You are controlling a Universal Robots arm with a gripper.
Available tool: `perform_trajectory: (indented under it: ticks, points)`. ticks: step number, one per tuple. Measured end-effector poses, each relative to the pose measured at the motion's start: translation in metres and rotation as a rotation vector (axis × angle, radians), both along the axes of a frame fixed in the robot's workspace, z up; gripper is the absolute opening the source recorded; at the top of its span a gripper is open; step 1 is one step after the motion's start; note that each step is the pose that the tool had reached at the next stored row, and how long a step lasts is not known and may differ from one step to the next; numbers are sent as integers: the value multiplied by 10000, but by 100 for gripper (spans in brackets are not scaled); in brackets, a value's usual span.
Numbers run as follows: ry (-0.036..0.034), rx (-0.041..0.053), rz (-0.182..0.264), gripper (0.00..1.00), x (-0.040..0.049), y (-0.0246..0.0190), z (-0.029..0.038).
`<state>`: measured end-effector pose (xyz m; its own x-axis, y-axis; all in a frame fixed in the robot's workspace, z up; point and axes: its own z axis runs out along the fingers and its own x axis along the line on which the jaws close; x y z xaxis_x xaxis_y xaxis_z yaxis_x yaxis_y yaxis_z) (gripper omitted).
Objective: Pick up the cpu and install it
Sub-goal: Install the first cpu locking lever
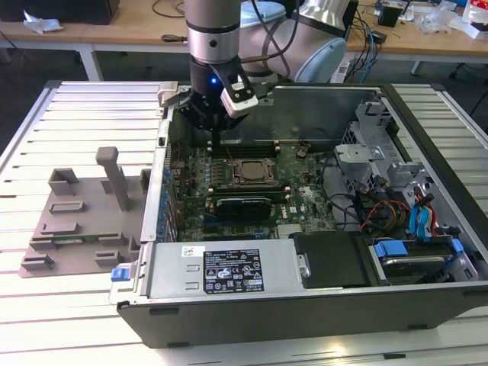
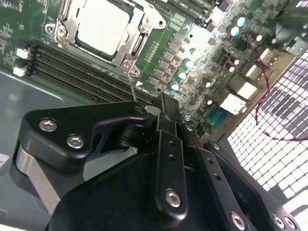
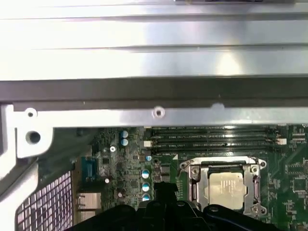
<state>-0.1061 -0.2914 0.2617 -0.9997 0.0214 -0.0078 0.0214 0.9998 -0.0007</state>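
CPU seated in the socket, gripper just off to one side

In the second wrist view the black metal gripper [image 2: 166, 108] sits nearest, its fingers [image 2: 168, 144] pressed together and grasping nothing; beyond them lies the small flat square cpu with a silvery-white metal top [image 2: 103, 26], already resting inside the silver-framed motherboard socket [image 2: 136, 36] — apart from the fingers, not touching them. The chip looks light, stiff and fragile underneath, with a slick top; I'd judge its thin edges the safe place to hold. In the exterior view the gripper [image 1: 215, 145] hangs over the green motherboard [image 1: 297, 194], near the socket.
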Motion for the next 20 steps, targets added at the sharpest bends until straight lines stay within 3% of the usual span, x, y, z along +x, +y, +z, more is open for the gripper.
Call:
perform_trajectory:
  ticks: [6, 20]
  points:
    - [1, 0, 588, 11, 2, 50, -3]
    - [1, 0, 595, 11, 129, 56, -3]
